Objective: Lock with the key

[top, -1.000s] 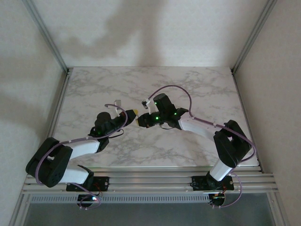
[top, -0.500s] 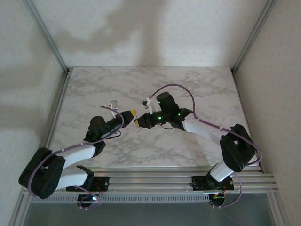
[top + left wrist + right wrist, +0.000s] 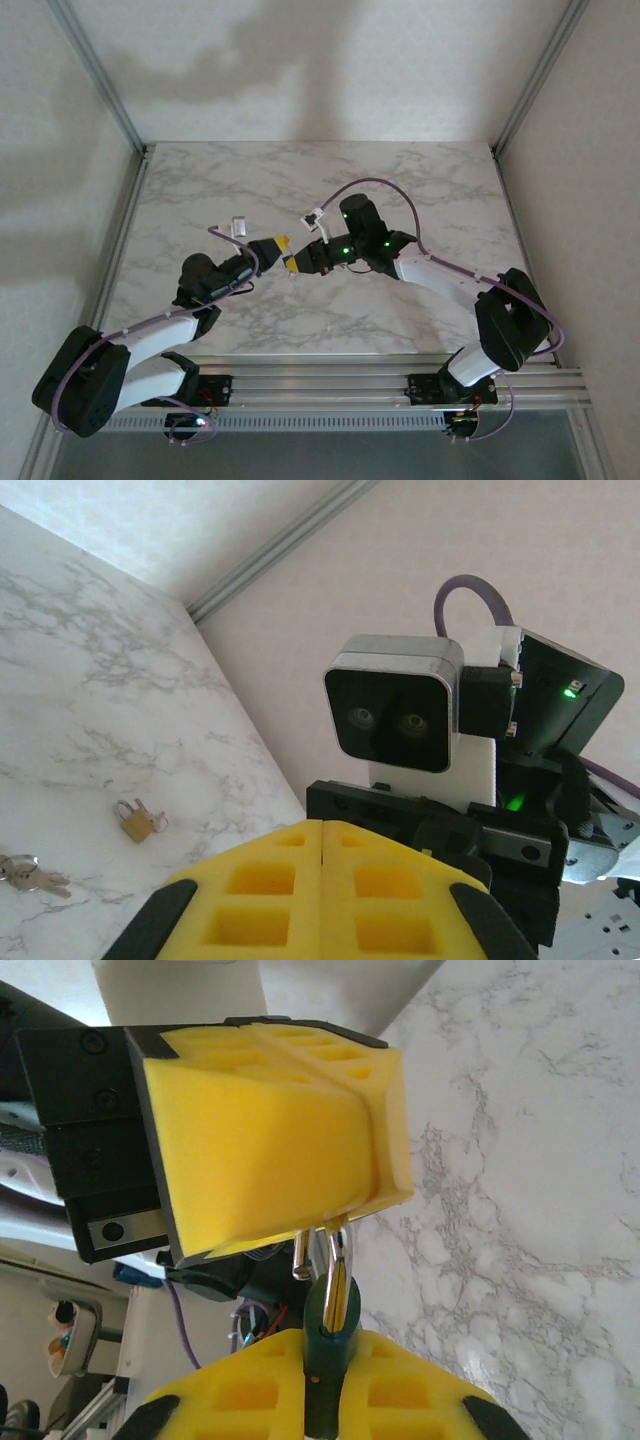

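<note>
Both grippers meet tip to tip above the middle of the table. My right gripper [image 3: 322, 1338] [image 3: 293, 262] is shut on a dark green padlock [image 3: 322, 1370], held edge-on between its yellow pads. The padlock's metal shackle [image 3: 340, 1260] rises to the lower edge of the left gripper's pads [image 3: 280, 1140], and a loose silver end [image 3: 300, 1260] hangs beside it. My left gripper [image 3: 322, 825] [image 3: 277, 243] is shut, with its pads pressed together. Whether it pinches the shackle is hidden. A bunch of keys [image 3: 25, 872] lies on the table.
A small brass padlock [image 3: 137, 820] with a key ring lies on the marble table [image 3: 420, 180] near the keys. An aluminium frame rail [image 3: 120, 230] runs along the table's left side and white walls enclose it. The right arm's wrist camera [image 3: 395, 710] is close in front of my left gripper.
The left arm has stretched out higher and further left. Both grippers rose a little. The right gripper closed a little more on the padlock.
</note>
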Tool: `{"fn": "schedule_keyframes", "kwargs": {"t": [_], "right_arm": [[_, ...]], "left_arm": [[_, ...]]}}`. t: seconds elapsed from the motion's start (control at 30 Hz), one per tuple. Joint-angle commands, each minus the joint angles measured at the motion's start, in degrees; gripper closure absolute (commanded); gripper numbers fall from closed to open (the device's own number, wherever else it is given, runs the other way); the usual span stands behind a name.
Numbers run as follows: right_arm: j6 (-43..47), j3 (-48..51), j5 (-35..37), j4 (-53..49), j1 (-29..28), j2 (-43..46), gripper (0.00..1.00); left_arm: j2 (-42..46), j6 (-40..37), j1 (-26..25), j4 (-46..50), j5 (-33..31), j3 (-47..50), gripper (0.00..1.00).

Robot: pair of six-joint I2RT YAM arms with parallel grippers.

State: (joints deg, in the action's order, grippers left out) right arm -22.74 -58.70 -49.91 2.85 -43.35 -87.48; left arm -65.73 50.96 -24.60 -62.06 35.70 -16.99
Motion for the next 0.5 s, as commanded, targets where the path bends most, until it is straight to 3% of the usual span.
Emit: {"fn": "schedule_keyframes", "kwargs": {"t": [0.0,0.47], "right_arm": [[0.9,1.1,-9.8,1.2,-1.0,2.8,0.91],[-1.0,2.3,-15.0,5.0,-0.9,4.1,0.93]], "left_arm": [[0.3,-1.7,1.5,-1.7,-3.3,0.6,1.00],[0.9,-1.4,1.8,-3.2,-3.5,1.7,1.00]]}}
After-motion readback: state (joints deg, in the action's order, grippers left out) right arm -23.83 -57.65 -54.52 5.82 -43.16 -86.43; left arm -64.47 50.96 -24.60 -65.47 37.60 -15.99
